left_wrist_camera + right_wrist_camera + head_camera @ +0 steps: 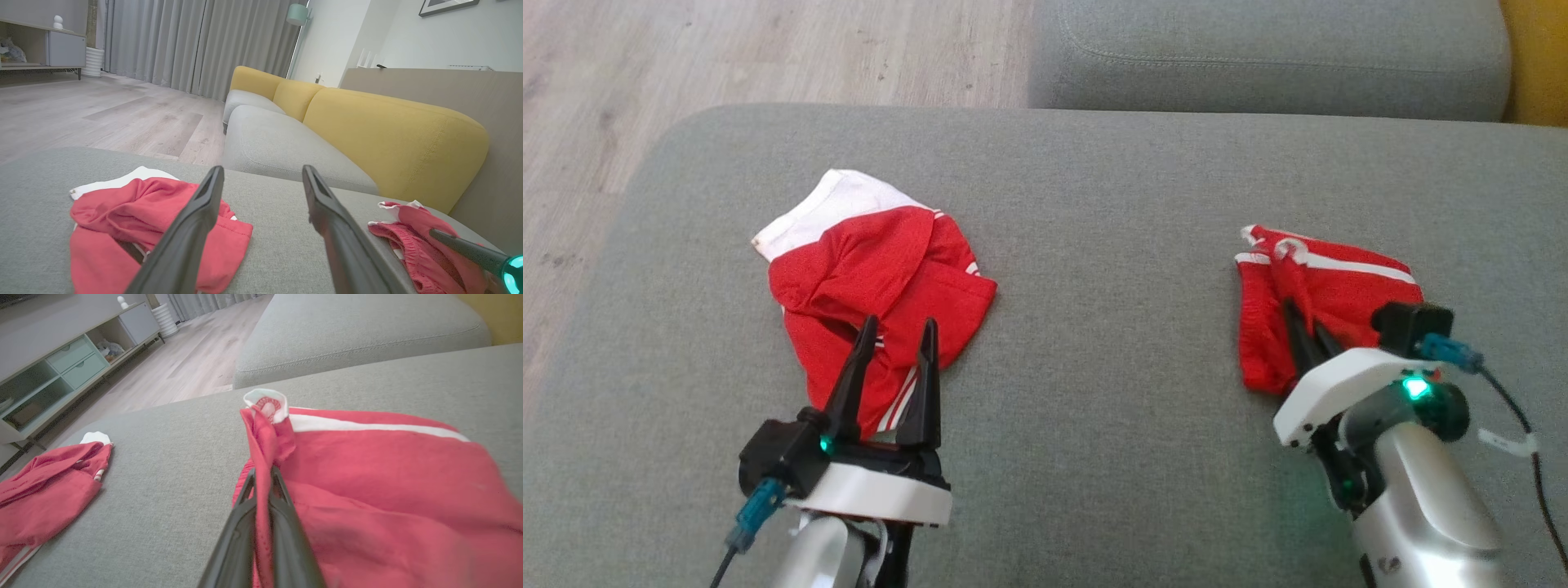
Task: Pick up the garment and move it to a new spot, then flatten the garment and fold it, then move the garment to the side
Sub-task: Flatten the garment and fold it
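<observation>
Two crumpled red garments lie on the grey couch cushion [1094, 245]. The red-and-white garment on the left [874, 278] [135, 220] [45, 490] lies under and just ahead of my left gripper [897, 335] [261, 175], whose fingers stand open above its near edge with nothing between them. The red garment with a white stripe on the right [1323, 286] [367, 477] [412, 245] has a fold of cloth pinched between my right gripper's [1298, 314] [263, 473] shut fingers.
A second grey seat cushion [1258, 57] lies behind the work surface, with a yellow backrest [388, 130] at the right. Wooden floor [727, 57] runs along the far left edge of the cushion. A low cabinet [53, 363] stands across the room.
</observation>
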Motion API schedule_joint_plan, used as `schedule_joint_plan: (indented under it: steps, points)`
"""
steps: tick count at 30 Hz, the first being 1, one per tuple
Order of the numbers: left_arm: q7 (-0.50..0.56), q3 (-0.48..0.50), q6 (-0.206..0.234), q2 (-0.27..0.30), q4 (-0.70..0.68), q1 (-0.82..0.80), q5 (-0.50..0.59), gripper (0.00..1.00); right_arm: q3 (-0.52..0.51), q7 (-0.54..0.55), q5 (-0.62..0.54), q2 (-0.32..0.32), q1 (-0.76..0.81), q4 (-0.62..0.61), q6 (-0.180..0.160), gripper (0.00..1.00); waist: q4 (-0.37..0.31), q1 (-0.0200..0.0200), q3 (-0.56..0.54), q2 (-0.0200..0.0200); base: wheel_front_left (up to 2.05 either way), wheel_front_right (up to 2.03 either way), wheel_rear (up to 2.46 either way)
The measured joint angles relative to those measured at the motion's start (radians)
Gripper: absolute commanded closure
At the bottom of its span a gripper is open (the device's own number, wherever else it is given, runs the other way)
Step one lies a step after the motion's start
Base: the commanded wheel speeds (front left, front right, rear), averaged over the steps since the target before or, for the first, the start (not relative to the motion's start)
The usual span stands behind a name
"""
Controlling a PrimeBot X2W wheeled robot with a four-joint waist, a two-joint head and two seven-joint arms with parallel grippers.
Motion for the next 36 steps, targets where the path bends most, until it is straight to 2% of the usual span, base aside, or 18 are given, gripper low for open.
schedule_joint_plan:
  steps: [1,2,3,8,11,14,17,24,30,36]
  points:
    - [0.0,-0.001,0.0,0.0,0.0,0.0,0.0,0.0,0.014,-0.01,0.005,-0.001,-0.001,0.012,0.0,1.0,0.001,0.0,0.0,0.0,0.0,0.0,0.0]
    - [0.0,-0.001,0.0,0.0,0.0,0.0,0.0,0.0,0.034,-0.021,0.023,-0.002,-0.003,0.018,0.0,0.1,0.003,0.0,0.001,0.0,0.0,0.0,0.0]
    - [0.0,-0.002,0.0,0.0,0.0,0.0,0.0,0.0,0.062,-0.03,0.049,-0.003,-0.006,0.021,0.0,0.0,0.005,0.0,0.003,0.0,0.0,0.0,0.0]
    - [0.0,-0.008,0.0,0.0,0.0,0.0,-0.001,0.0,0.296,-0.044,0.179,-0.005,-0.032,-0.042,0.0,0.0,0.008,0.0,0.008,0.0,0.0,0.0,0.0]
    - [0.0,-0.007,0.002,0.0,0.0,0.0,-0.001,0.0,0.319,-0.063,0.184,-0.002,-0.06,-0.075,0.0,0.0,0.002,0.0,0.009,0.0,0.0,0.0,0.0]
    - [0.0,-0.006,0.002,0.0,0.0,0.0,-0.001,0.0,0.289,-0.084,0.169,-0.004,-0.081,-0.09,0.0,0.0,-0.002,0.0,0.006,0.0,0.0,0.0,0.0]
    - [0.0,-0.006,0.003,0.0,-0.004,0.0,-0.001,0.0,0.219,-0.119,0.099,-0.005,-0.1,-0.126,0.0,0.0,-0.01,0.0,0.003,0.0,0.0,0.0,0.0]
    - [0.0,0.0,0.014,0.0,-0.029,0.0,-0.011,0.0,-0.012,-0.182,-0.179,-0.01,-0.071,-0.258,0.0,0.0,-0.04,0.0,0.002,0.0,0.0,0.0,0.0]
    - [0.0,0.01,0.019,0.0,-0.036,0.002,-0.011,0.0,-0.129,-0.213,-0.258,-0.023,0.081,-0.322,0.0,0.0,-0.065,0.0,-0.005,0.0,0.0,0.0,0.0]
    - [0.0,0.039,0.02,0.0,-0.009,0.033,-0.008,0.0,-0.155,-0.234,-0.274,-0.005,0.227,-0.358,0.0,0.0,-0.079,-0.0001,-0.007,0.0,0.0,0.0,0.0]
